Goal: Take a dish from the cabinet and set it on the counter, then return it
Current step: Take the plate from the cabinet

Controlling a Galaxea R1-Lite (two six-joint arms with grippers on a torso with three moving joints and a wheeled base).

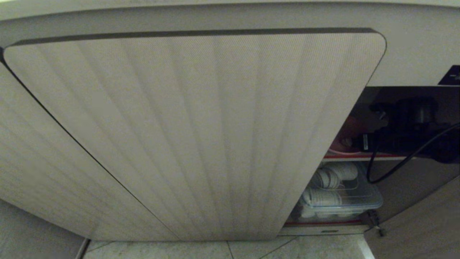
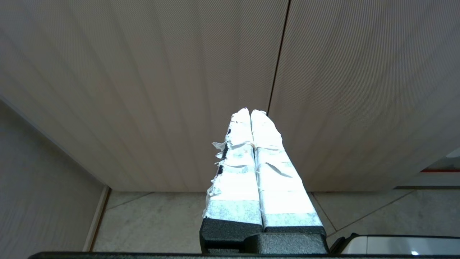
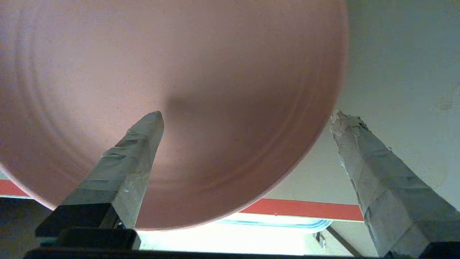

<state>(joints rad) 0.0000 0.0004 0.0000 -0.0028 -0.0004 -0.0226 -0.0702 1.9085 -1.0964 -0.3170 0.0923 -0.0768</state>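
Fluted door (image 1: 187, 136) blocks cabinet (image 1: 406, 68) view; right gripper (image 3: 248, 118) jaws spread wide over dish (image 3: 172, 90); left gripper (image 2: 256, 113) jaws closed.

The round shallow plate (image 3: 187, 90) is plain pink with faint concentric rings near its rim. The fluted cabinet door (image 1: 194, 136) is beige with soft vertical stripes of shade. The inner shelf's edge (image 3: 305, 209) is red. White tape, frayed, wraps the left gripper's fingers (image 2: 237, 169); grey-white tape wraps the right gripper's fingers (image 3: 377, 180). The floor tiles (image 2: 161, 219) are pale and speckled.
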